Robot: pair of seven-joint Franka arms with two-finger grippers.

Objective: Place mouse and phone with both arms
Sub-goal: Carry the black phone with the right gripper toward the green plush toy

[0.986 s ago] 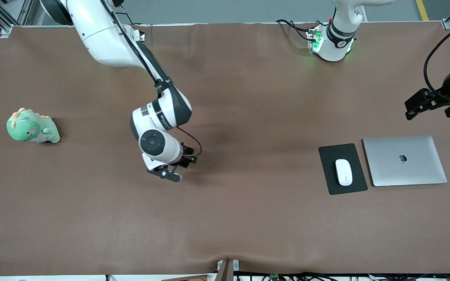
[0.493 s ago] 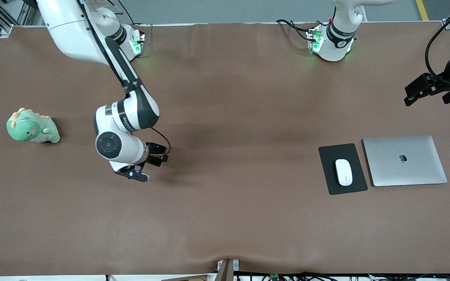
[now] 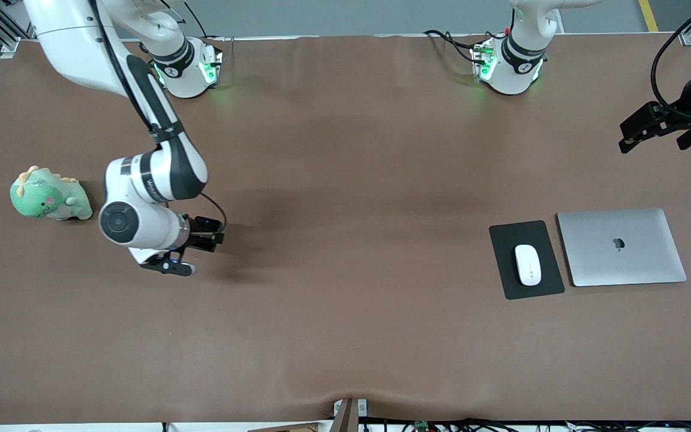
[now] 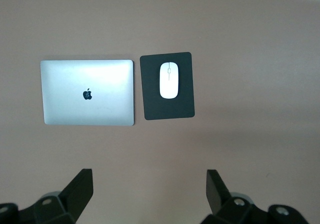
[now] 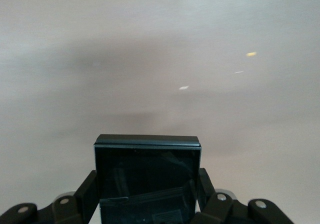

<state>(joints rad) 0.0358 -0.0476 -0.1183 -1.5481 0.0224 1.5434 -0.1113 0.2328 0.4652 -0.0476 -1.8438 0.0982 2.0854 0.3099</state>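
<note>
Right arm has swung toward its own end of the tabletop (image 3: 345, 336) since the earlier frames; right gripper (image 3: 168, 264) now hangs over bare tabletop close to the green dinosaur plush (image 3: 50, 194). Left gripper (image 3: 645, 127) has shifted only slightly, up at the left arm's end, over the tabletop edge above the laptop (image 3: 621, 246).

Front view: mouse (image 3: 528, 264) lies on the black mat (image 3: 526, 258), well apart from the right gripper and nearer the left gripper. Laptop is closed, just beside the mat toward the left arm's end. Phone not discernible here, hidden under the right wrist.

Left wrist view: left gripper (image 4: 148, 189) fingers (image 4: 80, 189) spread wide, nothing between them. Mouse (image 4: 169, 80) on the mat (image 4: 167, 86) and the laptop (image 4: 88, 92) lie on the tabletop below the gripper, clear of it, side by side.

Right wrist view: right gripper (image 5: 148, 189) is clamped on the phone (image 5: 147, 176), one finger (image 5: 86, 194) on each side edge. Phone is held up off the tabletop (image 5: 160, 59), dark glossy face to the camera, only bare tabletop under it.
</note>
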